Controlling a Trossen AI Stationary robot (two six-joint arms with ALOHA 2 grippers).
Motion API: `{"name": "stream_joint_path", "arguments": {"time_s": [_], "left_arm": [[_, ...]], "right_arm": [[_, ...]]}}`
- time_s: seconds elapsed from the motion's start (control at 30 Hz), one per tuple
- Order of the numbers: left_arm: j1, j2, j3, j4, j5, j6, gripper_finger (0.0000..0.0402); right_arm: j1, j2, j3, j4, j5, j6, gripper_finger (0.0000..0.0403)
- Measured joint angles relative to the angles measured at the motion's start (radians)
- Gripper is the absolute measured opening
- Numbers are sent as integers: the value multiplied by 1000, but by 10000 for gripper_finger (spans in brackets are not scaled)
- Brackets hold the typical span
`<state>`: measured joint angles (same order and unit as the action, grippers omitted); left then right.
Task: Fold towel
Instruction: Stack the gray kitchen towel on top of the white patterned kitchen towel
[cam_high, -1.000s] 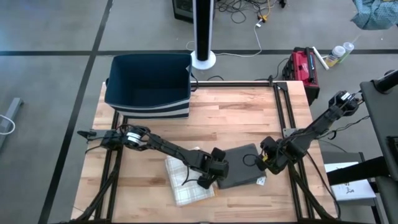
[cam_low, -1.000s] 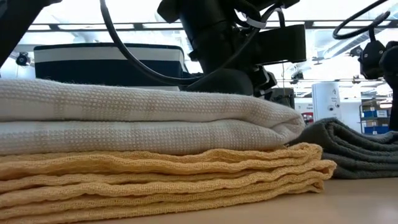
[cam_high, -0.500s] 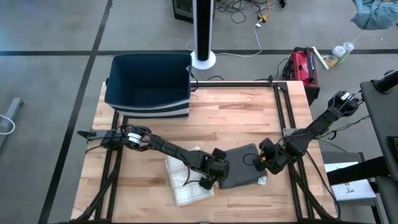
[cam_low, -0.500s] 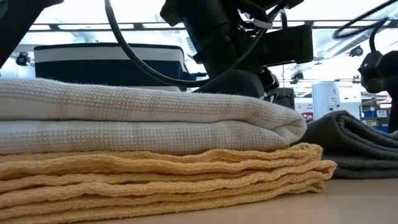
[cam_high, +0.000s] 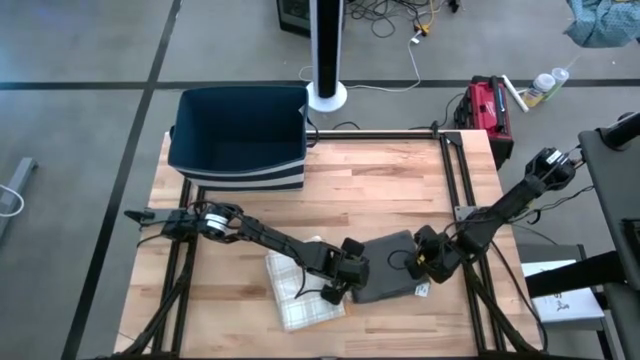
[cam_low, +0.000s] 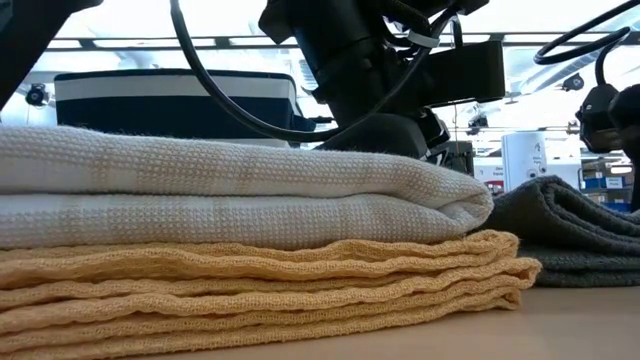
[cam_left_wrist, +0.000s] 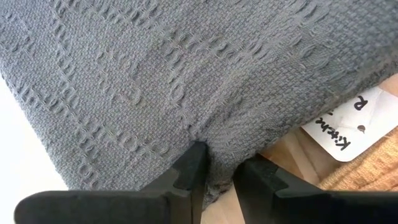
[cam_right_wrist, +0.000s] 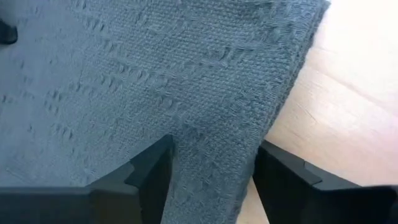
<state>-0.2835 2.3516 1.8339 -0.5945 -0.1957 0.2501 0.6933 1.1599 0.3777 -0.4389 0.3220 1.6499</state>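
Both grippers on the grey woven towel (cam_high: 385, 268)

Left gripper (cam_left_wrist: 217, 171) fingers pinch a fold of it; right gripper (cam_right_wrist: 214, 163) fingers straddle its edge, still apart.

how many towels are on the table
3: a grey towel between the two hands, a white towel folded beside it, and a yellow towel under the white. More could be hidden.
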Motion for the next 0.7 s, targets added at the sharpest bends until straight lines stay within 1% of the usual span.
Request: {"name": "stream_joint_path", "arguments": {"time_s": [0.1,0.17,0.37,0.47,0.5,0.6,0.7], "left_arm": [[0,-1,0,1,0,-4,65],[0,-1,0,7,0,-20,60],[0,-3,-1,20,-4,-50,45],[-2,-5,9,10,-5,-51,39],[-4,-5,20,0,-7,-51,38],[-5,-5,69,-21,-13,-54,37],[-8,-7,128,-57,-30,-56,36]], "right_arm": [[-5,2,11,-5,-9,-23,183],[-10,3,11,-3,-12,-24,162],[-32,29,13,7,-17,-51,69],[-49,33,33,4,-24,-101,24],[-57,35,45,-6,-27,-120,17],[-85,35,112,-69,-26,-174,18],[-117,34,195,-214,-20,-210,28]]}}
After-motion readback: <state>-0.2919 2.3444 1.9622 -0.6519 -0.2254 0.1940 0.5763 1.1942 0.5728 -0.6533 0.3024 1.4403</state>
